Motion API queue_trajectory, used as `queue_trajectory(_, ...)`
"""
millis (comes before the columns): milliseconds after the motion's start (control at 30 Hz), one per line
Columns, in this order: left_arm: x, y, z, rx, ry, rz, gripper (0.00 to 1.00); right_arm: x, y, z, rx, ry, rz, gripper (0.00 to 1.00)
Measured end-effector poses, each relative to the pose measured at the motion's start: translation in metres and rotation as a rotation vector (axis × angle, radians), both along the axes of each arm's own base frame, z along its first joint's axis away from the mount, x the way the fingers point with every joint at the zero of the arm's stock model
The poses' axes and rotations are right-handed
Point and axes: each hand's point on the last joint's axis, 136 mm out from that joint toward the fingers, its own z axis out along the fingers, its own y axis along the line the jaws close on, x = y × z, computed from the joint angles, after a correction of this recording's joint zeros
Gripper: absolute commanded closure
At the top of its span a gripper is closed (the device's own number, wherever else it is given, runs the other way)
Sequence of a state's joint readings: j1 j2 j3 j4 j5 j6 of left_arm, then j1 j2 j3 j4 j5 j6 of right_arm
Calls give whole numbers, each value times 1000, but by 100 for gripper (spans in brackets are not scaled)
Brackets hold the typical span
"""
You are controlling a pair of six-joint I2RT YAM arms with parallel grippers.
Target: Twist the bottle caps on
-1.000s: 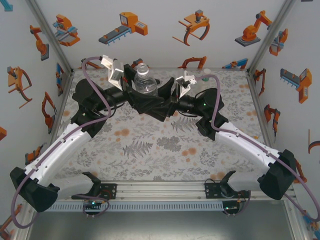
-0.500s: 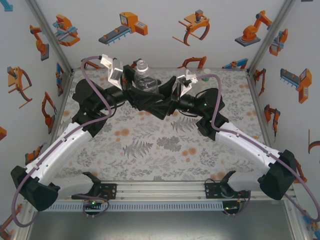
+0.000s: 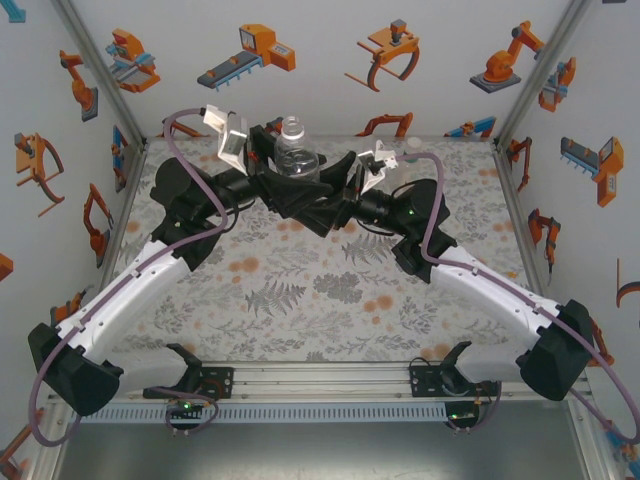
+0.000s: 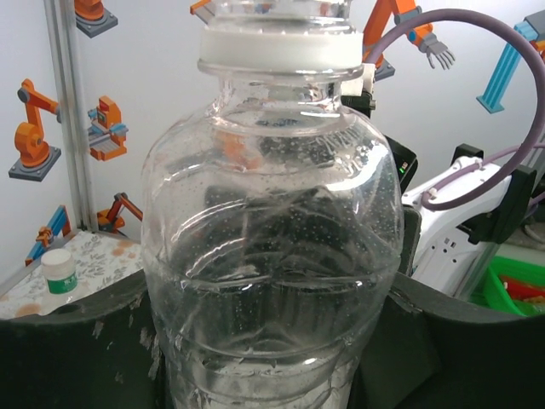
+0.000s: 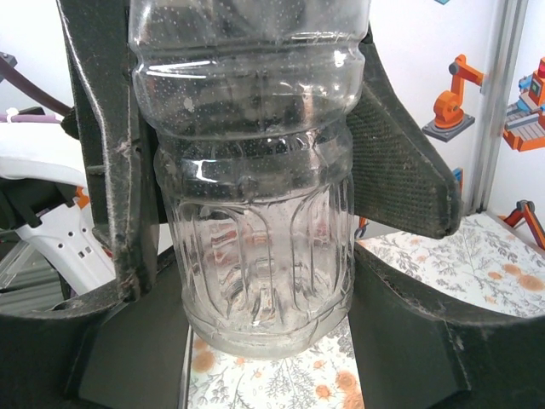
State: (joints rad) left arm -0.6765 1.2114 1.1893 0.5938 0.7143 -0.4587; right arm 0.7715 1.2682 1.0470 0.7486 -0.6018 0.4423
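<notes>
Above the worktop's [image 3: 300, 290] far middle, the clear bottle [image 3: 295, 155] is held upright, left hand [image 4: 272, 341] clamped on its upper body, right hand [image 5: 268, 341] clamped round its base, likely steadying it for capping.

The clear bottle [image 4: 272, 256] — glossy plastic; left pincer pad [image 5: 400, 162] — matt, grainy.
</notes>
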Motion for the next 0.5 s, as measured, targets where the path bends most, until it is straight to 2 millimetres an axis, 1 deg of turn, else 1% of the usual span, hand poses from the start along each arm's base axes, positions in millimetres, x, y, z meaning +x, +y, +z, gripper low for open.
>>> queue_trajectory(133, -2, 0, 2, -8, -4, -3, 51, -1, -1, 2, 7, -5, -6, 80)
queue_trajectory(167, -2, 0, 3, -10, -5, -3, 52, -2, -2, 3, 8, -6, -8, 79)
queue_trajectory(200, -2, 0, 3, -12, -6, -4, 53, -2, -2, 3, 9, -7, -10, 74)
queue_trajectory(267, -3, 0, 3, -12, -5, -7, 54, -2, -3, 3, 10, -8, -13, 56)
queue_trajectory(333, -4, -1, 2, -10, -3, -9, 56, -3, -4, 3, 13, -7, -17, 41)
queue_trajectory(400, -4, -2, 1, -3, 1, -10, 57, -5, -5, 1, 12, -5, -20, 33)
queue_trajectory(500, -3, -3, -4, 22, 8, 6, 58, -10, -6, -1, 0, -1, -13, 28)
